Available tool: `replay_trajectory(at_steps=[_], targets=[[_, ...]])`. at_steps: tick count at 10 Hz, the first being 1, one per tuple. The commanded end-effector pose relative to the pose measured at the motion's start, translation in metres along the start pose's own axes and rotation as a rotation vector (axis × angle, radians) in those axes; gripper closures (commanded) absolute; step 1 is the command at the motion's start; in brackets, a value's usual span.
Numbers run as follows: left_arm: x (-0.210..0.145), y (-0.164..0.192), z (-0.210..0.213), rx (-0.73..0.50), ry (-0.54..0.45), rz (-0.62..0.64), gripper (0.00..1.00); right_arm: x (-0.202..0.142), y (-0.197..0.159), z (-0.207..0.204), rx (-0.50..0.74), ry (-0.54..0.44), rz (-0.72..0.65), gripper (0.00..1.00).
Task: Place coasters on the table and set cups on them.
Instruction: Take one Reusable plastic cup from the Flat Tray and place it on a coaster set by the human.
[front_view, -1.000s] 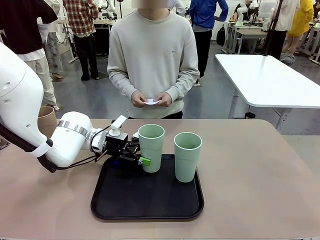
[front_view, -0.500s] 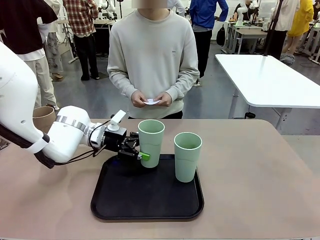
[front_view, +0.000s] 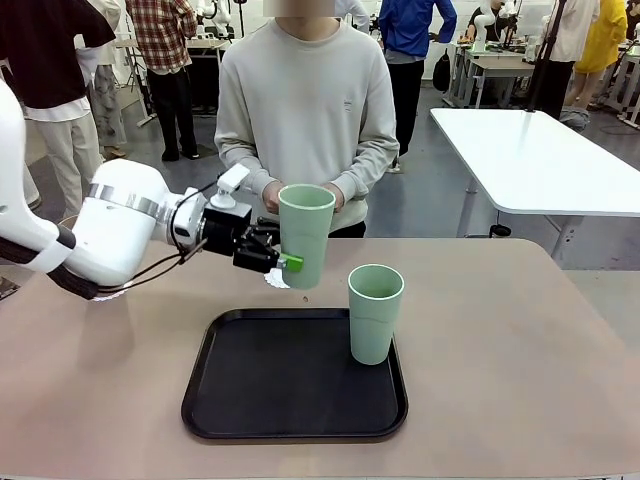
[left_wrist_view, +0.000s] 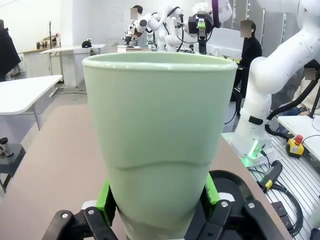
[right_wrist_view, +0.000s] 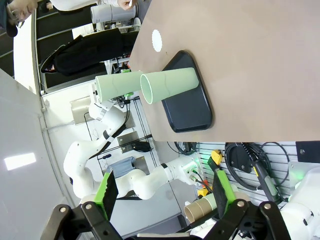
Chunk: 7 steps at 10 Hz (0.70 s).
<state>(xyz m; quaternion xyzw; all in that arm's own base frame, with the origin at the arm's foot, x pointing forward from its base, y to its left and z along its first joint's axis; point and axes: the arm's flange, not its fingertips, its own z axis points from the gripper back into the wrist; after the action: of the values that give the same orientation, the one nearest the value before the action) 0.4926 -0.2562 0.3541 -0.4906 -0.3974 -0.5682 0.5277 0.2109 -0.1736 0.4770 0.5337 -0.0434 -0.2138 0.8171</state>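
- The left gripper (front_view: 296, 260) was clamped on the lower part of a pale green cup (front_view: 305, 235), with a green pad pressed against each side of it in the left wrist view (left_wrist_view: 158, 192).
- The right gripper (right_wrist_view: 164, 195) hung high above the scene, its fingers spread wide with nothing between them.
- The beige worktop (front_view: 520, 340) stretched across the front view, and a person in a grey sweatshirt (front_view: 305, 110) stood at its far side.
- A black tray (front_view: 280, 385) lay on the worktop near the robot's edge, roughly in the middle.
- The held cup was upright, clear of both the tray and the worktop, beyond the tray's far edge and in front of the person's hands (front_view: 268, 192). What those hands held could not be seen.
- A second pale green cup (front_view: 375, 315) stood upright on the tray, towards its far right corner, well apart from the held one.
- One white lacy coaster (front_view: 274, 279) lay flat on the worktop just past the tray's far edge. In the front view it showed level with the held cup's base, at its left and partly hidden behind it, and nothing rested on it.
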Motion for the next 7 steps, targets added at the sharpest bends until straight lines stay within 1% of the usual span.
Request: replay_trajectory(at_steps=[1, 2, 3, 5, 6, 7], targets=[[0.002, 0.007, 0.005, 0.02, 0.025, 0.044, 0.77, -0.001, -0.001, 0.0, 0.012, 0.002, 0.008, 0.0], [0.003, 0.002, 0.01, 0.06, 0.018, 0.065, 0.77, -0.001, -0.001, 0.0, 0.012, 0.002, 0.008, 0.0], [0.005, 0.003, 0.004, 0.014, 0.004, 0.011, 0.77, -0.001, -0.001, 0.0, 0.012, 0.002, 0.008, 0.0], [0.005, 0.003, 0.004, 0.014, 0.004, 0.011, 0.77, -0.001, -0.001, 0.0, 0.012, 0.002, 0.008, 0.0], [0.003, 0.004, 0.008, 0.029, 0.009, 0.028, 0.17, -0.001, -0.001, 0.0, 0.012, 0.002, 0.008, 0.0], [-0.007, 0.035, 0.016, 0.04, 0.005, 0.042, 0.17, -0.001, -0.001, 0.0, 0.012, 0.002, 0.008, 0.0]])
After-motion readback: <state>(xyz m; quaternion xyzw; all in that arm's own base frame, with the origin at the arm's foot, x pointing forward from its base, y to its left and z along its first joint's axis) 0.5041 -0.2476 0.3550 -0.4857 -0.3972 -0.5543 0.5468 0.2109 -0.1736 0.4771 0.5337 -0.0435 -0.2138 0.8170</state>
